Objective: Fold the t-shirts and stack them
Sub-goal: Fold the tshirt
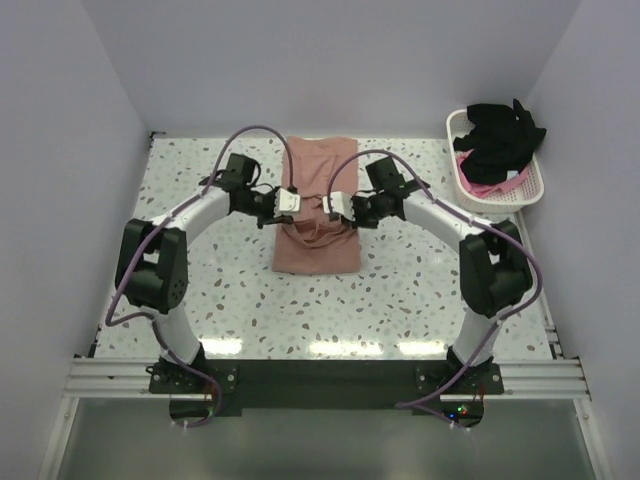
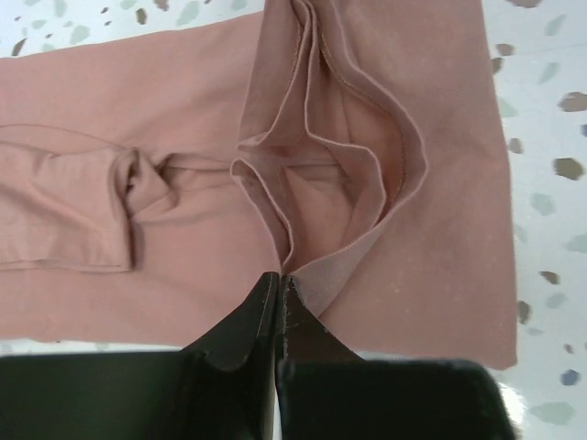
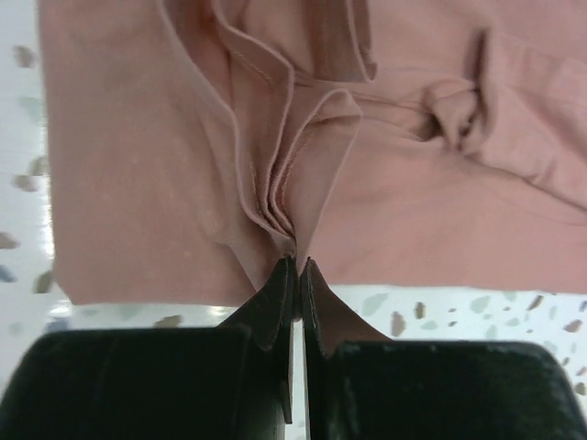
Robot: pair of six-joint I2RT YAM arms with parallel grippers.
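The dusty salmon-pink t-shirt (image 1: 318, 215) lies lengthwise in the middle of the table, its sides folded in. My left gripper (image 1: 291, 202) is shut on a pinch of its cloth at the left side; the left wrist view shows the gripper (image 2: 278, 278) holding lifted layers of the shirt (image 2: 183, 110). My right gripper (image 1: 330, 206) is shut on the cloth at the right side; the right wrist view shows the gripper (image 3: 296, 261) pinching bunched folds of the shirt (image 3: 138, 165). The black t-shirt (image 1: 502, 138) and the brighter pink t-shirt (image 1: 478, 181) lie in the basket.
The white lattice basket (image 1: 537, 186) stands at the far right of the table by the right wall. White walls close in the left, back and right sides. The terrazzo tabletop (image 1: 200, 290) shows around the shirt.
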